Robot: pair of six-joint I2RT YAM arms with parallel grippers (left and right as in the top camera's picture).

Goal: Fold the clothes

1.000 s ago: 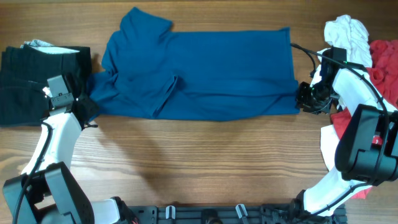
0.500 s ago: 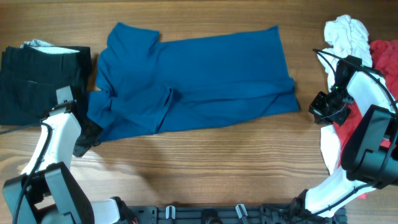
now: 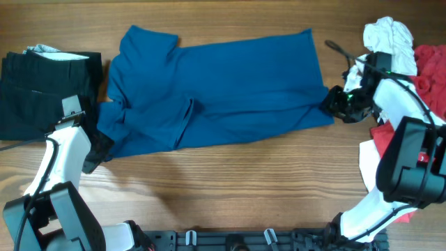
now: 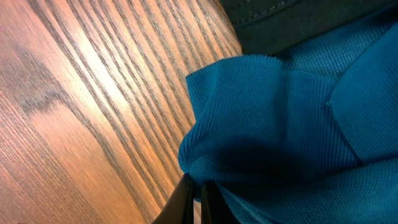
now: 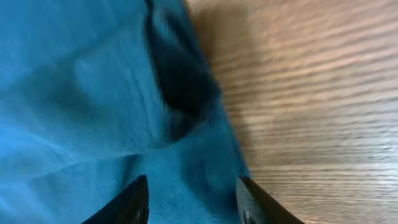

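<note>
The deep-blue shirt (image 3: pixel 230 84) lies spread across the wooden table, rumpled at its left sleeve. My left gripper (image 3: pixel 94 150) is at the shirt's lower-left corner. In the left wrist view its fingers (image 4: pixel 198 202) are pressed together at the edge of the blue cloth (image 4: pixel 298 124). My right gripper (image 3: pixel 333 104) is at the shirt's right edge. In the right wrist view its fingers (image 5: pixel 193 199) are partly open over the blue cloth (image 5: pixel 74 93), beside bare wood.
A folded black garment (image 3: pixel 42 90) lies at the far left, its edge showing in the left wrist view (image 4: pixel 292 18). A crumpled white garment (image 3: pixel 389 38) and a red one (image 3: pixel 431 70) are piled at the far right, behind the right arm.
The left gripper dragged the shirt's lower-left corner toward the front, shifting the shirt left. The right gripper pulled off to the right, then came back to the shirt's right edge.
</note>
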